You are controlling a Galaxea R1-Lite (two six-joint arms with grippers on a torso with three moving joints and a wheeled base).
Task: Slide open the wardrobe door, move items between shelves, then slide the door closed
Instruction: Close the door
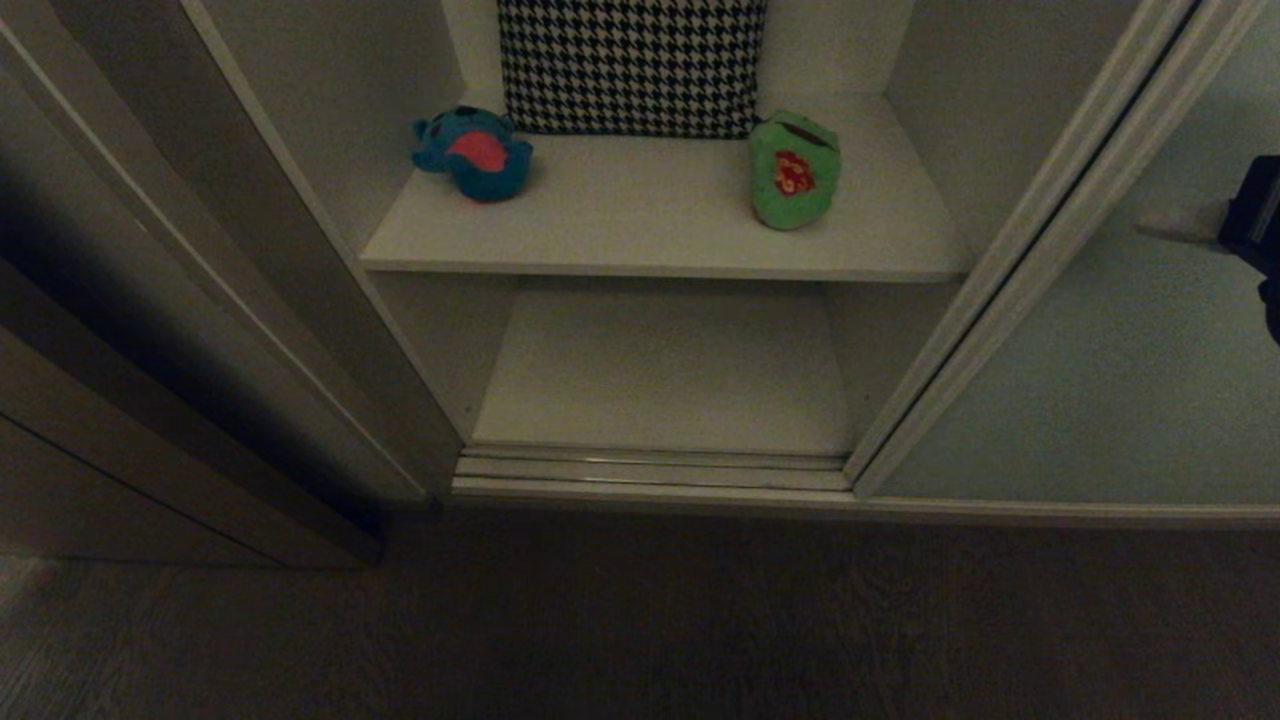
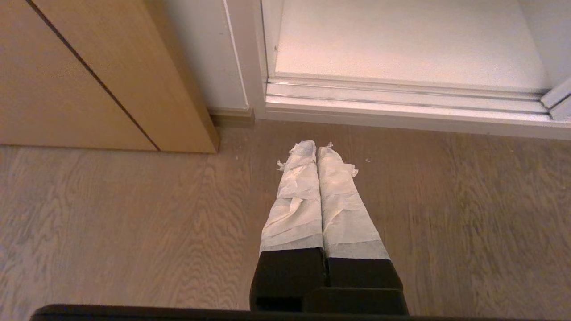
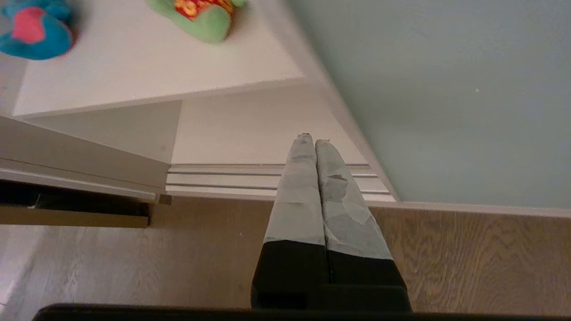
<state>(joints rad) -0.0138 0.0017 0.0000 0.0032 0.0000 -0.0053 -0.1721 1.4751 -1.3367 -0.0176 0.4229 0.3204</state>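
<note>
The sliding wardrobe door [image 1: 1080, 380] stands slid to the right, leaving the compartment open. On the upper shelf [image 1: 650, 225] lie two items: a teal-blue bear [image 1: 475, 153] with a red belly at the left and a green frog [image 1: 795, 170] with red markings at the right. The lower shelf [image 1: 665, 370] is bare. My right gripper [image 1: 1142, 224] shows at the right edge, in front of the door panel, shut and holding nothing. In the right wrist view its taped tips [image 3: 311, 140] point into the open lower compartment. My left gripper [image 2: 316, 149] hangs shut over the floor.
A black-and-white houndstooth cushion [image 1: 632, 65] leans against the back wall of the upper shelf. Dark wooden panelling [image 1: 150, 400] stands to the left of the wardrobe. The metal door track [image 1: 650, 470] runs along the bottom, with wooden floor [image 1: 640, 620] in front.
</note>
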